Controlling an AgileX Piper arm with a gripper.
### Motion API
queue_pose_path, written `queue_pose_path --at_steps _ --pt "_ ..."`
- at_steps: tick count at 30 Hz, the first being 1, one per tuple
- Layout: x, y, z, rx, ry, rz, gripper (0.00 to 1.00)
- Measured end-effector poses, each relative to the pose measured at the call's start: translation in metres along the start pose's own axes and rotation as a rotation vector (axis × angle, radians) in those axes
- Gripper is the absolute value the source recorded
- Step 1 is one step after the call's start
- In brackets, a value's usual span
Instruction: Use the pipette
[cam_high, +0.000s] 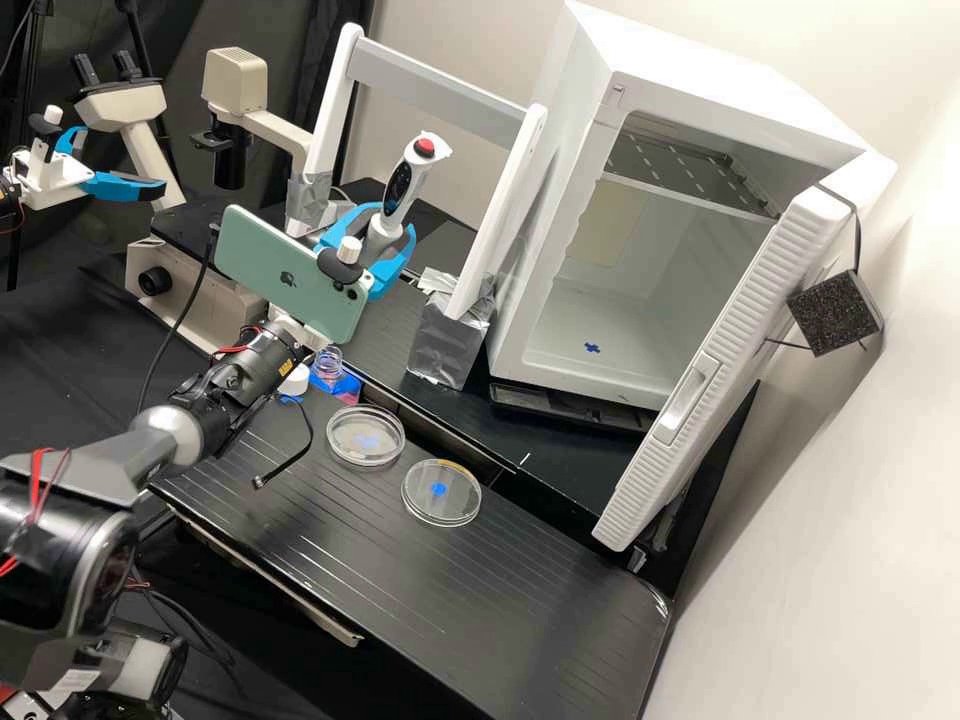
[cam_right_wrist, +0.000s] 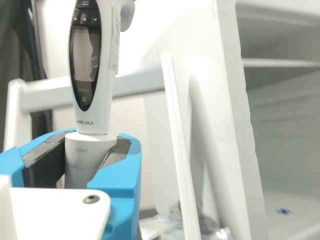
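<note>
White, smooth-shelled pipette with a red button (cam_high: 402, 190), gripped upper left of centre in the high view.
The white gripper with bright blue fingers (cam_high: 385, 238) is closed on its round, pale lower barrel, parted only by that thickness, dark rough-faced pads (cam_right_wrist: 116, 152) against it; two clear, round, shallow dishes (cam_high: 365, 455) (cam_high: 441, 512) lie near the middle on grooved black benchtop (cam_high: 520, 590).

White cabinet (cam_high: 690, 75): door (cam_high: 735, 335) open. Black block (cam_high: 835, 312): beside the door. White frame (cam_high: 440, 78): between cabinet and microscope (cam_high: 185, 312).
</note>
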Motion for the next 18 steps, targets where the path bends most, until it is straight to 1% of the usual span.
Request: queue_pose_path --at_steps 1,4,6,8,9,11,12,14,15,17,18 --pt "-0.001 0.004 -0.001 0.006 0.013 0.006 0.00" --pt "-0.004 0.012 -0.004 0.040 0.039 0.019 0.00" --pt "-0.008 0.016 -0.004 0.047 0.052 0.026 0.00" --pt "-0.011 0.019 -0.002 0.040 0.058 0.021 0.00" --pt "-0.013 0.022 0.001 0.026 0.056 0.023 0.00" --pt "-0.018 0.026 0.008 0.013 0.049 0.018 0.00" --pt "-0.020 0.028 0.011 0.000 0.049 0.011 0.00" --pt "-0.027 0.035 0.020 -0.015 0.031 0.008 0.00" --pt "-0.030 0.040 0.025 -0.024 0.016 0.019 0.00" --pt "-0.039 0.050 0.034 -0.021 -0.001 0.047 0.00" --pt "-0.043 0.055 0.038 -0.011 -0.007 0.063 0.00"
